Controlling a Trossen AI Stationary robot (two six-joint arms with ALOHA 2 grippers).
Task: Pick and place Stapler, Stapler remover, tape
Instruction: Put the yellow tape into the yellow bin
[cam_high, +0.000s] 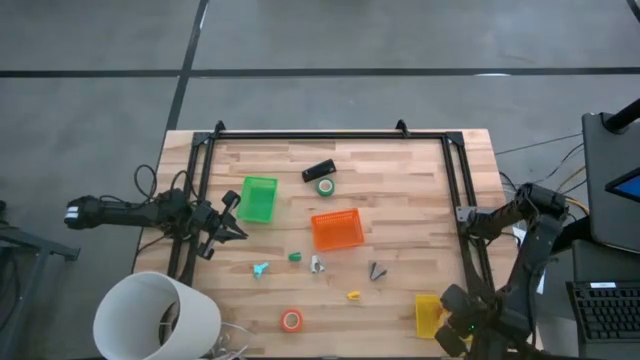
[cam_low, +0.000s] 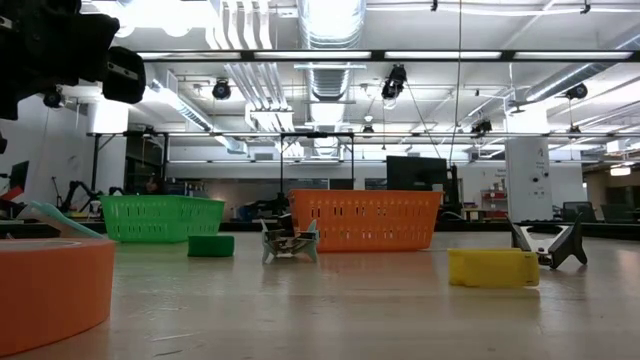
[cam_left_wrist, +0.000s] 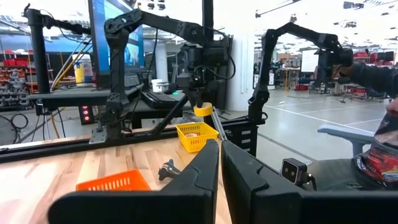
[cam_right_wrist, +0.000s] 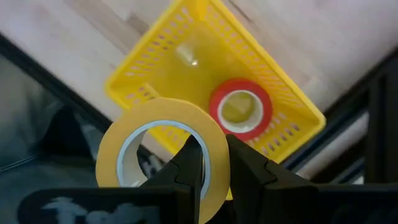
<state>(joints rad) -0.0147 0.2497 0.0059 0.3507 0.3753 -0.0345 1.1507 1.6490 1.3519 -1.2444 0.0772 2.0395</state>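
Right gripper (cam_right_wrist: 208, 163) hangs above the yellow bin (cam_right_wrist: 155, 74) at the bench's near right corner, fingers pinched on the rim of a yellow tape roll (cam_right_wrist: 163, 152), which is off the bench and over the bin's edge. A red tape roll (cam_right_wrist: 240, 109) lies flat inside that bin. From the left wrist view the same yellow roll (cam_left_wrist: 203, 110) shows held just above the bin (cam_left_wrist: 196, 135).

Left gripper (cam_high: 232, 214) sits at the bench's left edge, just beside the green bin (cam_high: 258, 199), fingers nearly together with only a thin gap, nothing between them.

Black stapler (cam_high: 318, 171) lies toward the far side of the bench (cam_high: 400, 180), with a green tape roll (cam_high: 326, 186) just beside it. Orange bin (cam_high: 337, 229) sits mid-bench. Orange tape roll (cam_high: 291, 320) lies near the front edge, well apart from the bins. A dark grey clip-like piece (cam_high: 377, 270), probably the staple remover, lies near the orange bin toward the front.
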